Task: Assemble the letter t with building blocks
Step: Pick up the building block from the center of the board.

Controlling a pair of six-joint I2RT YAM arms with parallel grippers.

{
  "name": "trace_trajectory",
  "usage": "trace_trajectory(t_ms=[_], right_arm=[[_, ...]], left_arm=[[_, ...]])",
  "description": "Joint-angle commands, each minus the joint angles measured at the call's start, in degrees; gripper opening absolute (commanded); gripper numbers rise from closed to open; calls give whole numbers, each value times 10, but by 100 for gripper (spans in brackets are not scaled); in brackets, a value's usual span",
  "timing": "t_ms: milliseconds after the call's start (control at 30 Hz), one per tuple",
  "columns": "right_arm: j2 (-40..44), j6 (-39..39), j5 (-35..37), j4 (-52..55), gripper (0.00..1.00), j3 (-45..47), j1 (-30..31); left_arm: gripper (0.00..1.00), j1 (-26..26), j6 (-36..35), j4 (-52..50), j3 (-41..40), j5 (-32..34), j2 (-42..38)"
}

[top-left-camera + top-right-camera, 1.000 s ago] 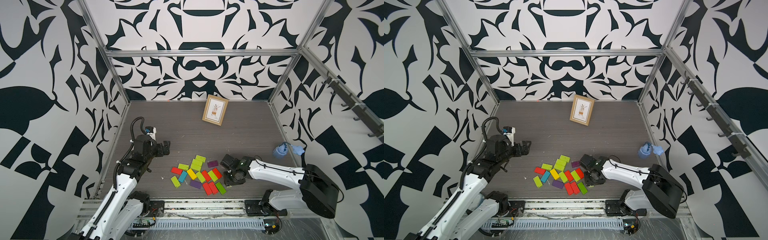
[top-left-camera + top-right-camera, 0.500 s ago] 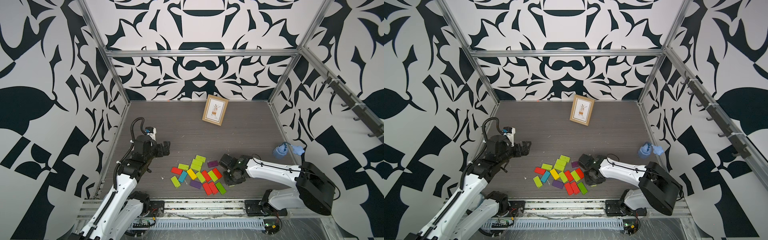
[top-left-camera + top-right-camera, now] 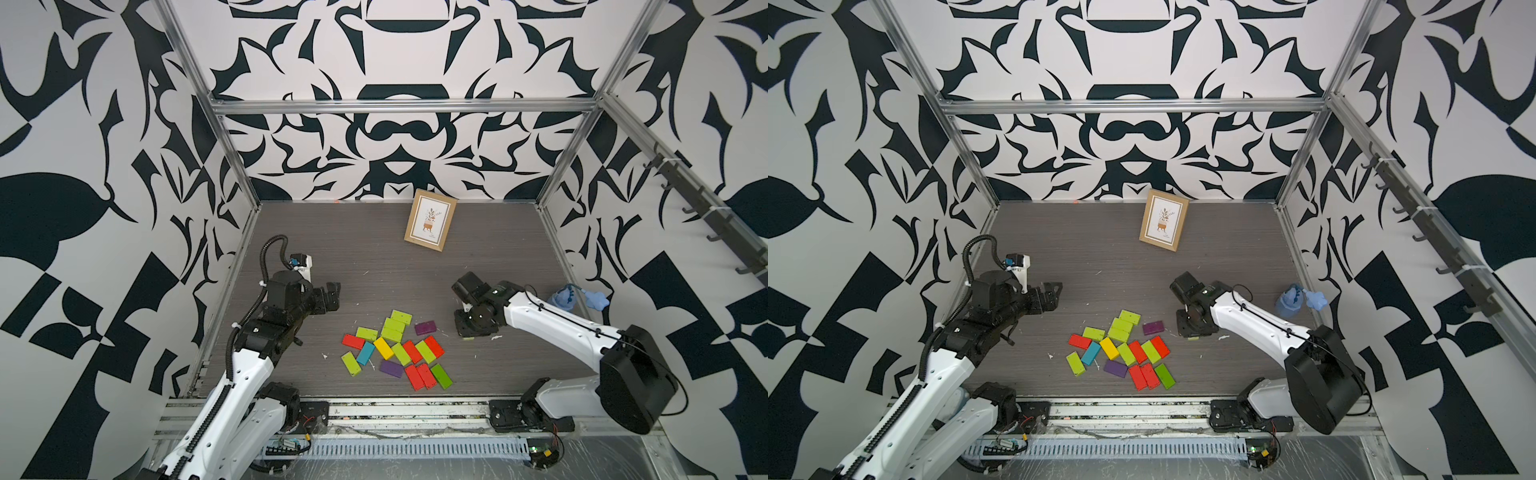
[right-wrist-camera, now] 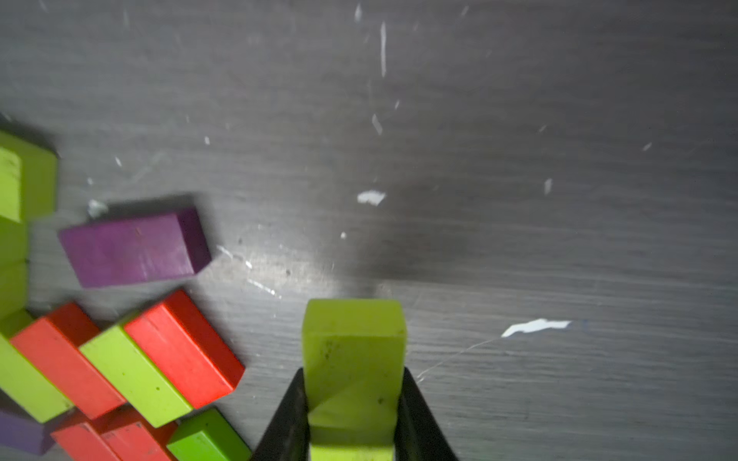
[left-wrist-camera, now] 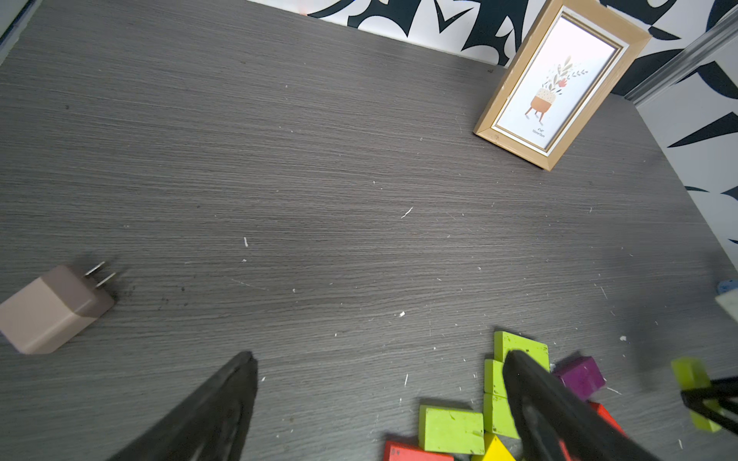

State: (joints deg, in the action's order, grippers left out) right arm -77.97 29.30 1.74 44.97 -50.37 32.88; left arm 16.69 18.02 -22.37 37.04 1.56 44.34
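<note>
**Clerk:** Entry one, right gripper [image 4: 353, 375]?

**Keeper:** Jaws clamped on one lime green block [image 4: 353, 339], over the bare table [image 4: 559, 199] just beside the pile. Only the wrist views show the grip. In both top views the arm covers it.

**Clerk:** Left gripper [image 5: 379, 355]?

**Keeper:** Jaws spread wide, nothing between them. It hangs near the pile's far left corner.

**Clerk:** Building blocks [image 3: 401, 353]?

**Keeper:** A loose flat cluster near the table's front edge, between the arms. Lime green, red, purple, yellow and blue. One purple block [image 3: 425, 328] lies slightly apart, nearest the right gripper.

**Clerk:** Sundries?

**Keeper:** Picture frame [image 3: 430, 220], propped near the back wall. Wall charger [image 5: 52, 311], seen in the left wrist view alone.
</note>
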Motion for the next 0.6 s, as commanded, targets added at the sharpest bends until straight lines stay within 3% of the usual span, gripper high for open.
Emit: trace_trajectory(t_ms=[0,567], right_arm=[[-20,-74,-1,20,12,-55,-39],[-227,-177,-24,5,5,-237,-184]], left_arm=[[100,0,4,-7,-4,-8,-8],[100,0,7,-12,-2,-9,-16]])
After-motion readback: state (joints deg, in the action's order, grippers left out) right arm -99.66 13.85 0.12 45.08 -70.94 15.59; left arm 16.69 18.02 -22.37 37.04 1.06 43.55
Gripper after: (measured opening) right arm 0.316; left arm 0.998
